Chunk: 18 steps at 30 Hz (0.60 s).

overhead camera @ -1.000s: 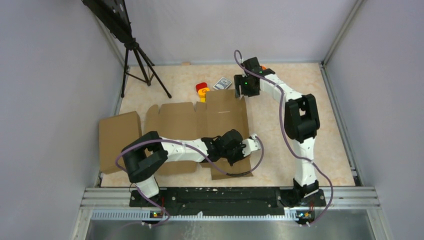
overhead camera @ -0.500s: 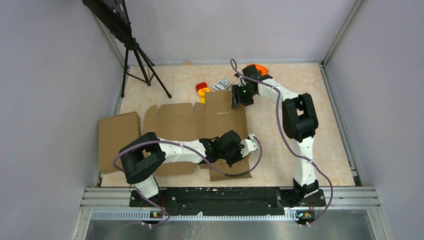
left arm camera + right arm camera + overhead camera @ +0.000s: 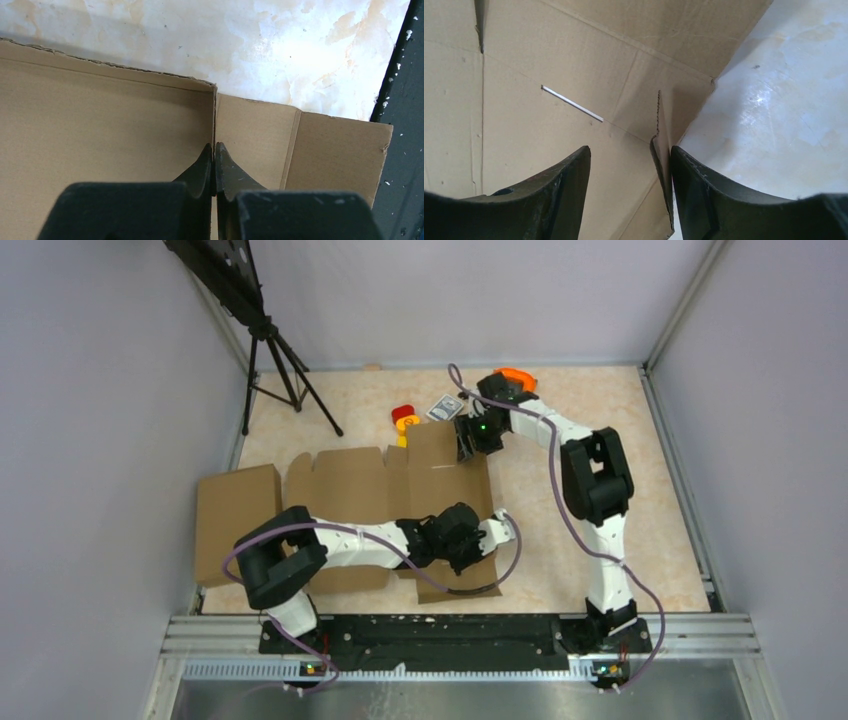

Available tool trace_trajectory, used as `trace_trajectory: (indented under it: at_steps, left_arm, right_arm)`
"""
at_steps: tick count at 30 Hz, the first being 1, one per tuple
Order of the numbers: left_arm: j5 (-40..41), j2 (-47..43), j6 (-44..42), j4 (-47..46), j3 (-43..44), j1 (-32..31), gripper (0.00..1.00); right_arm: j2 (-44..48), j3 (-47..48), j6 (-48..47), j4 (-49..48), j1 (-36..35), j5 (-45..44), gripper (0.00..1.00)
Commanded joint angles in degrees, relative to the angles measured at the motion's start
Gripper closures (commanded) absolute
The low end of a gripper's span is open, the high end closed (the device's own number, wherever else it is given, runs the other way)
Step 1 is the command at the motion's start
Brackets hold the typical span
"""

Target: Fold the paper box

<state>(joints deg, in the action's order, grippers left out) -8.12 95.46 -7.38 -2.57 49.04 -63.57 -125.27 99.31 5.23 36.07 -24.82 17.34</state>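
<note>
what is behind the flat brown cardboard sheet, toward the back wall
Beyond the die-cut brown cardboard sheet lie a small red and yellow object and a small grey printed packet. The sheet's far edge covers the object's near end; the right arm partly hides an orange object beside them.

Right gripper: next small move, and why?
Probably close the right gripper on the flap. Its jaws stand open with that raised flap of the paper box between them, close to the right finger, while the shut left gripper rests at the near corner crease.
</note>
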Motion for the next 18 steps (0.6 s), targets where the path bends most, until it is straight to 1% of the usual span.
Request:
trace_trajectory:
  at_steps: [1, 3, 5, 8, 10, 13, 16, 18]
  left_arm:
    - [0.2, -2.4, 0.9, 0.1, -1.8, -0.1, 1.00]
    - [0.0, -2.4, 1.0, 0.2, -1.9, -0.1, 1.00]
    - [-0.2, -2.5, 1.2, 0.4, -1.9, -0.1, 1.00]
    - [-0.4, -2.7, 1.5, 0.5, -1.8, -0.1, 1.00]
    - [-0.3, -2.8, 1.6, 0.5, -1.8, -0.1, 1.00]
    - [-0.2, -2.8, 1.7, 0.7, -1.8, -0.1, 1.00]
    - [-0.1, -2.7, 1.6, 0.7, -1.7, -0.1, 1.00]
    - [0.0, -2.7, 1.6, 0.8, -1.7, -0.1, 1.00]
  right_arm:
    - [3.8, 1.8, -2.9, -2.7, -0.7, 4.2, 0.39]
    - [3.9, 2.1, -3.2, -3.7, -0.8, 2.6, 0.38]
    - [3.3, 3.6, -4.0, -3.4, -1.2, -2.6, 0.35]
    - [1.7, 6.3, -4.9, -2.3, -1.2, -7.2, 0.33]
    - [1.2, 7.2, -6.2, -2.7, -1.3, -8.0, 0.32]
    - [0.3, 8.2, -6.8, -2.2, -1.3, -4.4, 0.33]
    - [0.3, 7.8, -6.8, -1.9, -1.2, 0.4, 0.37]
    - [0.1, 8.0, -6.5, -0.4, -1.2, 1.7, 0.38]
